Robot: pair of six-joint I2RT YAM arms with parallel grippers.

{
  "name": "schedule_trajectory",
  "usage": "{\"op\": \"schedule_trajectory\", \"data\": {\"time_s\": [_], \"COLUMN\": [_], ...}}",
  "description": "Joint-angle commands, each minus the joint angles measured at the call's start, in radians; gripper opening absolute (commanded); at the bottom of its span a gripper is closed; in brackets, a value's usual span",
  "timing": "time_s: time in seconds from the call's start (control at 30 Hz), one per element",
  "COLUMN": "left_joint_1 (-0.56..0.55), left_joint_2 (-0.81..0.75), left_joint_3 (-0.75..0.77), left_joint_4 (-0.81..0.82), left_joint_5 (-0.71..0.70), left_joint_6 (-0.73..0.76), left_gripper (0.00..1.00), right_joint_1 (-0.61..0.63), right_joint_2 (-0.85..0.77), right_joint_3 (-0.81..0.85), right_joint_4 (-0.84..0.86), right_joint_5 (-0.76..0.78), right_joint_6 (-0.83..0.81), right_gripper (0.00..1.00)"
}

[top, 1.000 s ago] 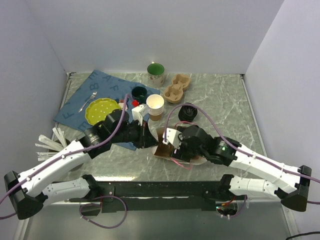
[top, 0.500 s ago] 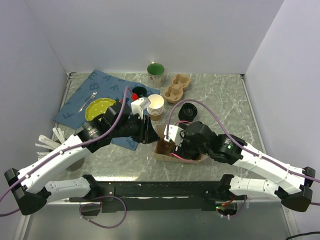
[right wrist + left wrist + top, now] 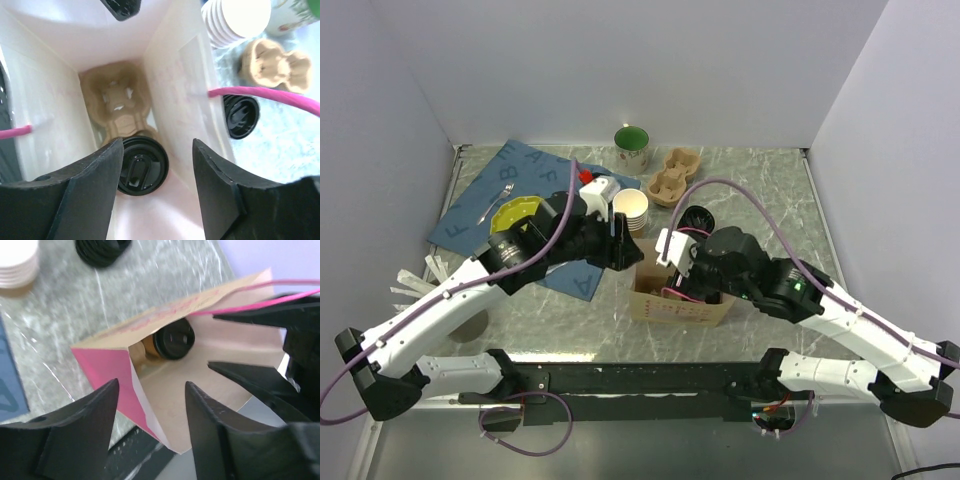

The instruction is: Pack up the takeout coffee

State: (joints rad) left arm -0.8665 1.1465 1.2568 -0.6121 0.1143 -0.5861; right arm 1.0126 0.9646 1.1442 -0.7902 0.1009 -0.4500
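The takeout coffee (image 3: 142, 165), a brown cup with a black sip lid (image 3: 173, 338), stands inside the kraft paper bag (image 3: 665, 305), next to a pulp cup carrier (image 3: 117, 102) on the bag's floor. My right gripper (image 3: 157, 145) hangs open above the bag's mouth, straight over the lid, holding nothing. My left gripper (image 3: 151, 385) is open at the bag's left end; the bag's pink side wall (image 3: 112, 372) lies below the gap between its fingers. The bag's pink handles (image 3: 260, 95) hang loose. In the top view the right wrist (image 3: 685, 275) hides the cup.
Behind the bag are a stack of lidless paper cups (image 3: 631, 210), a loose black lid (image 3: 698, 218), a second pulp carrier (image 3: 672, 175) and a green-lined mug (image 3: 632, 146). A blue cloth (image 3: 510, 175) with a yellow plate (image 3: 510, 215) lies at the left.
The left gripper went from shut to open and let go of the bag's edge. Both wrists rose, and the bag now stands upright, a little further right.
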Motion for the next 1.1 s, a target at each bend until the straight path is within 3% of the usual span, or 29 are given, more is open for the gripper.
{"op": "schedule_trajectory", "data": {"time_s": [0.0,0.17,0.23,0.27,0.4,0.63,0.8,0.97,1.07], "left_joint_1": [-0.003,0.0,-0.002,-0.002,0.0,0.0,0.006,0.033,0.09], "left_joint_2": [0.01,0.033,0.038,0.039,0.015,0.002,0.016,-0.005,-0.042], "left_joint_3": [0.087,0.145,0.165,0.17,0.176,0.199,0.254,0.294,0.282], "left_joint_4": [0.017,0.002,-0.015,-0.02,-0.023,-0.04,-0.116,-0.204,-0.199], "left_joint_5": [-0.111,-0.198,-0.229,-0.273,-0.332,-0.432,-0.547,-0.837,-0.91], "left_joint_6": [0.028,0.035,0.034,0.023,0.048,0.078,0.009,-0.136,-0.146], "left_gripper": [0.63,0.71,0.79,0.88,0.99,0.97,0.97,0.97,0.98], "right_joint_1": [-0.035,-0.068,-0.074,-0.08,-0.114,-0.147,-0.163,-0.166,-0.164], "right_joint_2": [-0.007,-0.007,-0.007,-0.004,0.009,0.022,-0.003,-0.021,0.006], "right_joint_3": [0.077,0.107,0.117,0.124,0.173,0.232,0.284,0.36,0.413], "right_joint_4": [-0.01,-0.02,-0.006,-0.004,-0.015,-0.037,-0.037,-0.024,-0.021], "right_joint_5": [-0.038,-0.03,-0.007,-0.015,-0.085,-0.116,-0.116,-0.141,-0.159], "right_joint_6": [-0.022,-0.035,-0.041,-0.042,-0.036,-0.006,0.043,0.111,0.197], "right_gripper": [0.63,0.61,0.61,0.61,0.6,0.56,0.55,0.57,0.65]}}
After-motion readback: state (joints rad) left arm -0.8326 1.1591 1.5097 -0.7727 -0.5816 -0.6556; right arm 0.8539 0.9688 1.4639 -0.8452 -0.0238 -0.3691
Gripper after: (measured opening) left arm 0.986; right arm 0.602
